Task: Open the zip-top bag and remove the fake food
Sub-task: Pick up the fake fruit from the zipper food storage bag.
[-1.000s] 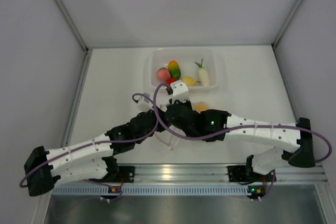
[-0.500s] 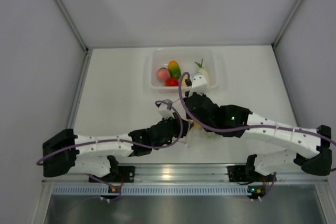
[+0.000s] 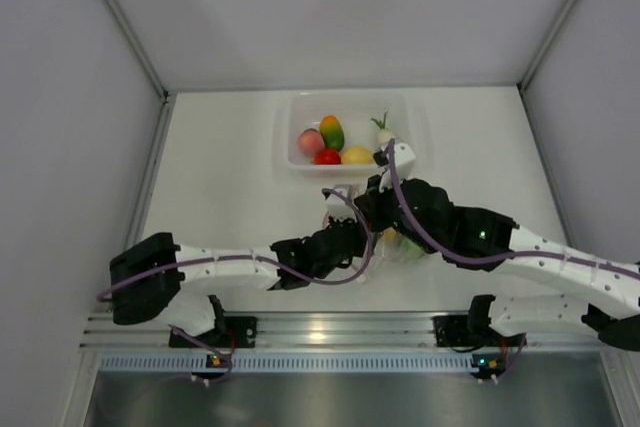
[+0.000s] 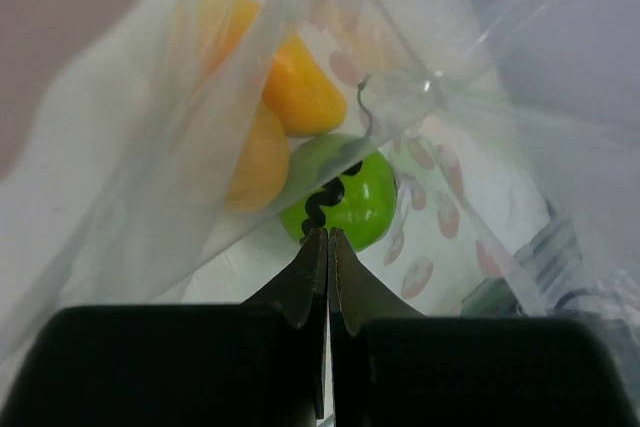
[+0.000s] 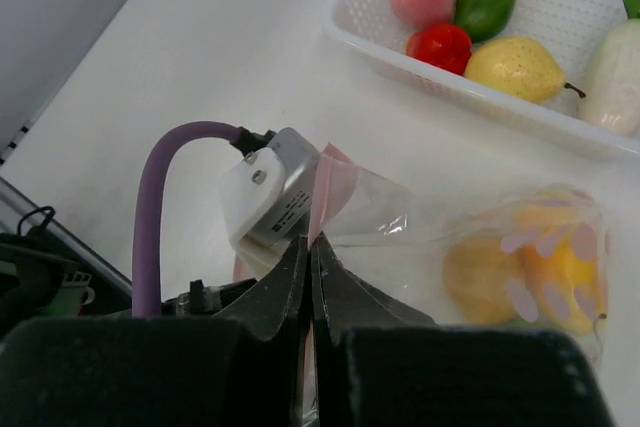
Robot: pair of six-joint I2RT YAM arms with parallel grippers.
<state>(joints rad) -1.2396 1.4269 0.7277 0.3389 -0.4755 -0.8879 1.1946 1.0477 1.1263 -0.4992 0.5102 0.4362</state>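
Pulling the zip lips apart

Both hands are pressed together on film: my right gripper (image 5: 310, 240) pinches the zip-top bag (image 5: 420, 222) at its pink strip, and my left gripper (image 4: 327, 237) seems to nip the opposite lip. I'd part them slowly and evenly. The fake food (image 4: 345, 202) sits inside, just beyond the left fingertips.

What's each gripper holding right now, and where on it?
Both pinch the zip-top bag: the right gripper at the pink zip strip, the left gripper on the thin clear film, exact spot unclear.
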